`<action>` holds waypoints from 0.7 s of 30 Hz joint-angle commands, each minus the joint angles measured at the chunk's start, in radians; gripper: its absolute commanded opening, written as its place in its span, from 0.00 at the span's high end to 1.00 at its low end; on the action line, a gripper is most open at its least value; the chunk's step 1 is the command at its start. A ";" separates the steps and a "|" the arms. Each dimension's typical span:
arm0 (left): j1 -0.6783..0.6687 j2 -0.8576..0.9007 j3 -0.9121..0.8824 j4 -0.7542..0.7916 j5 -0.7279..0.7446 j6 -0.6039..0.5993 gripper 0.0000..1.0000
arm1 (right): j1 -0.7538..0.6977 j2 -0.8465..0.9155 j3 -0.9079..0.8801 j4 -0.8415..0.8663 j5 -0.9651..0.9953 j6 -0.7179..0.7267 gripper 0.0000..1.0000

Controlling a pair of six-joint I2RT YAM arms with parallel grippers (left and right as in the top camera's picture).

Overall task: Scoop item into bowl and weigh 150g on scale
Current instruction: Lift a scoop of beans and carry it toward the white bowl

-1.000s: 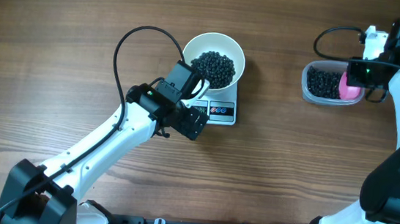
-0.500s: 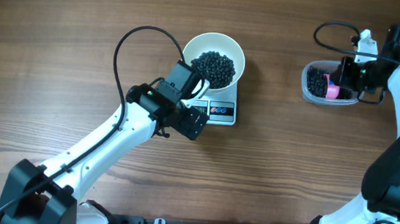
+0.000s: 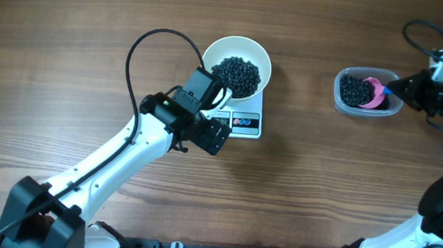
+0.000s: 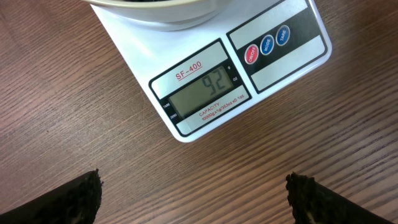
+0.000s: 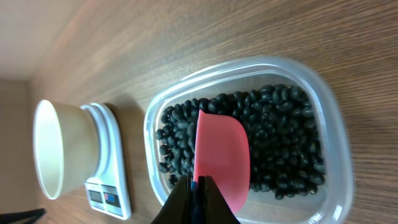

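1. Moved since the earlier frame: the pink scoop [image 3: 374,91], previously at the right end of the clear tub [image 3: 340,95], lay across the beans [image 5: 280,124] there, and the right gripper [image 5: 197,190] had swung out to the tub's right.
2. A second heap of beans filled the white bowl [image 3: 210,58], which stood on the scale [image 4: 186,124].
3. The scale's display [image 4: 208,87] read 92, short of the target, so more scoops were probably needed.
4. The right gripper's jaws were clamped on the scoop's blue handle, apparently positioned for another load.
5. The left gripper [image 4: 194,202] hung empty, jaws spread wide, over the table [image 4: 62,124] just in front of the scale.
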 commanded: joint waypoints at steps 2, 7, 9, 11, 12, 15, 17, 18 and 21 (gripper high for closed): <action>0.001 -0.016 -0.005 0.003 0.005 0.012 0.00 | -0.088 0.017 -0.010 -0.012 -0.134 0.008 0.96; 0.001 -0.016 -0.005 0.003 0.005 0.012 0.00 | -0.152 0.017 -0.010 -0.021 -0.214 0.008 0.96; 0.001 -0.016 -0.005 0.003 0.005 0.012 0.00 | -0.169 0.017 -0.010 -0.021 -0.249 0.007 0.96; 0.001 -0.016 -0.005 0.003 0.005 0.012 0.00 | -0.180 0.017 -0.010 -0.021 -0.289 0.008 0.96; 0.001 -0.016 -0.005 0.003 0.005 0.012 0.00 | -0.183 0.017 -0.010 -0.021 -0.311 0.007 0.96; 0.001 -0.016 -0.005 0.003 0.005 0.012 0.00 | -0.185 0.017 -0.010 -0.020 -0.383 0.006 0.96; 0.001 -0.016 -0.005 0.003 0.005 0.012 0.00 | -0.185 0.017 -0.010 -0.018 -0.421 0.006 0.96; 0.001 -0.016 -0.005 0.003 0.005 0.012 0.00 | -0.185 0.017 -0.010 -0.018 -0.446 0.007 0.96; 0.001 -0.016 -0.005 0.003 0.005 0.012 0.00 | -0.182 0.017 -0.010 -0.024 -0.523 0.011 0.96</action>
